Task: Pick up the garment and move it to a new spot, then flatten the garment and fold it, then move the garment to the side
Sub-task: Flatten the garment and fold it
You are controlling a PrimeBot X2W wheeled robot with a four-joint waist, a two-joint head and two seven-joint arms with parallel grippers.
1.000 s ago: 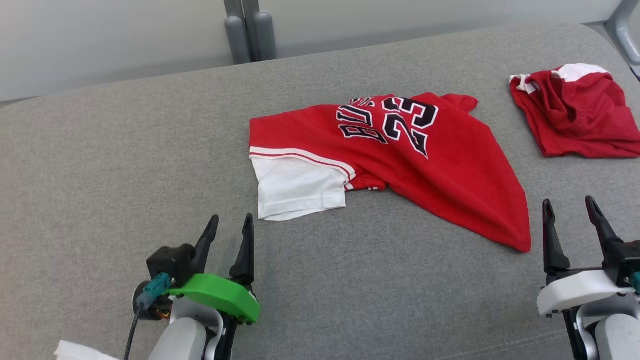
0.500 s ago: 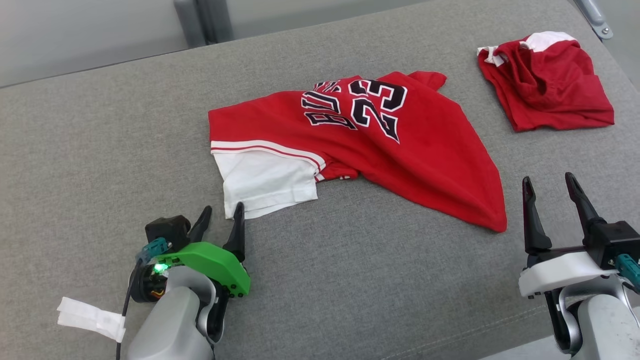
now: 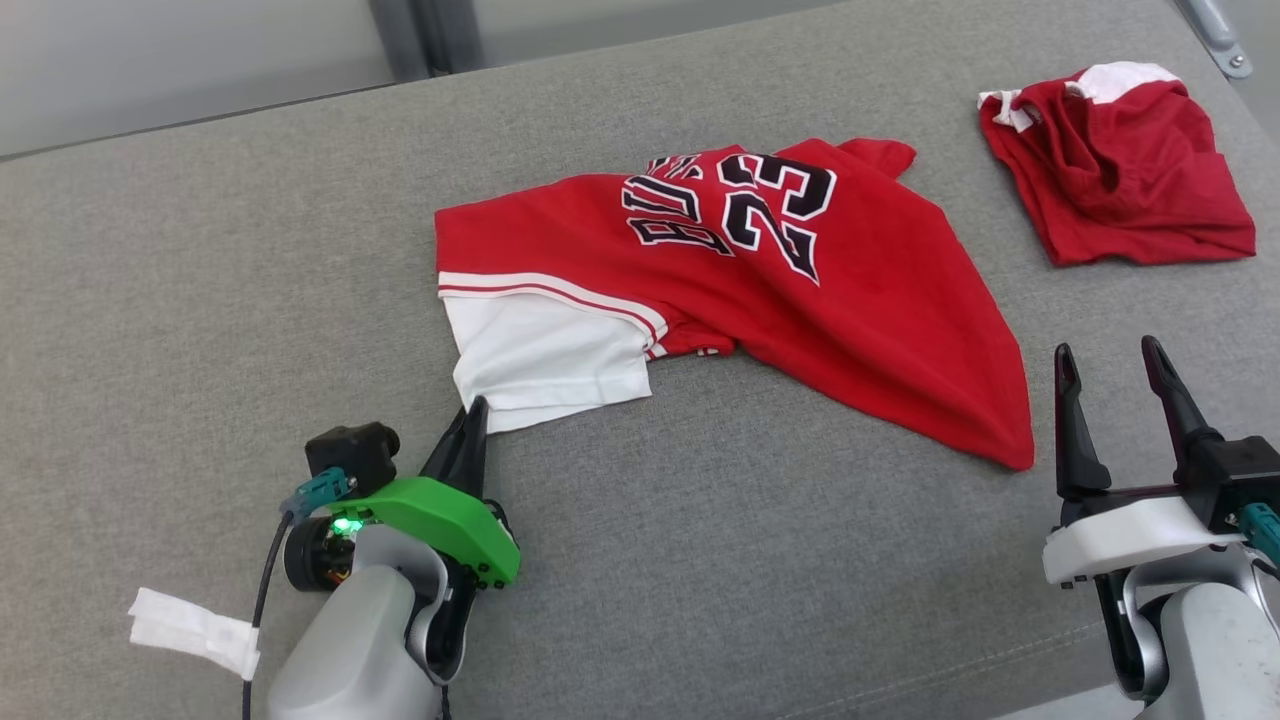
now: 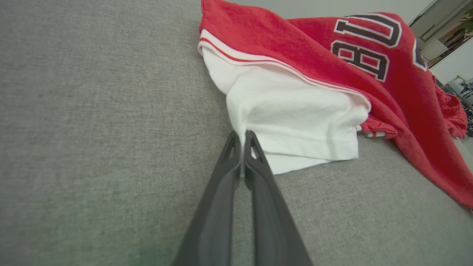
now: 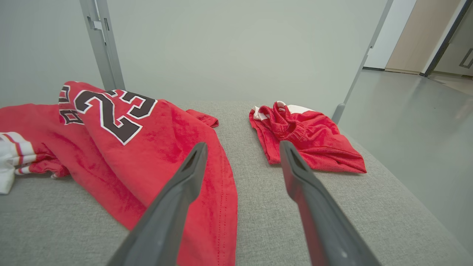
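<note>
Red cloth with a black "23" and black lettering makes up the jersey (image 3: pixel 850 300). It lies rumpled and partly doubled over on the grey woven surface (image 3: pixel 200 300), just toward 1 o'clock from the middle of the head view. Its white sleeve (image 3: pixel 545 355), edged with red and white stripes, sticks out at the jersey's 7 o'clock end. The lowest red corner points to 4 o'clock.

The left gripper (image 3: pixel 476 405), at 7 o'clock in the head view, has its fingers pressed together on the sleeve's near corner. In the left wrist view this gripper (image 4: pixel 242 136) pinches a fold of the white sleeve (image 4: pixel 295 118) between its tips. The jersey (image 4: pixel 295 48) rises behind it on the surface (image 4: pixel 92 111).

The right gripper (image 3: pixel 1104 346), at 4 o'clock, has its fingers spread wide apart, just beside the jersey's red corner and clear of it. In the right wrist view this gripper (image 5: pixel 242 145) frames bare surface (image 5: pixel 251 192), with the jersey (image 5: pixel 159 140) at 9 o'clock.

A crumpled red heap (image 3: pixel 1120 190) with a white patch sits well apart from the jersey at 2 o'clock, near the surface's far right edge. In the right wrist view the heap (image 5: pixel 317 142) lies at 1 o'clock of the fingers.

Beyond the surface are a pale wall (image 5: pixel 229 44), a grey post (image 5: pixel 103 44) at 11 o'clock and a slanted bar (image 5: pixel 364 55). A glossy grey floor (image 5: pixel 425 129) runs to a beige door (image 5: pixel 406 37) at 2 o'clock.
</note>
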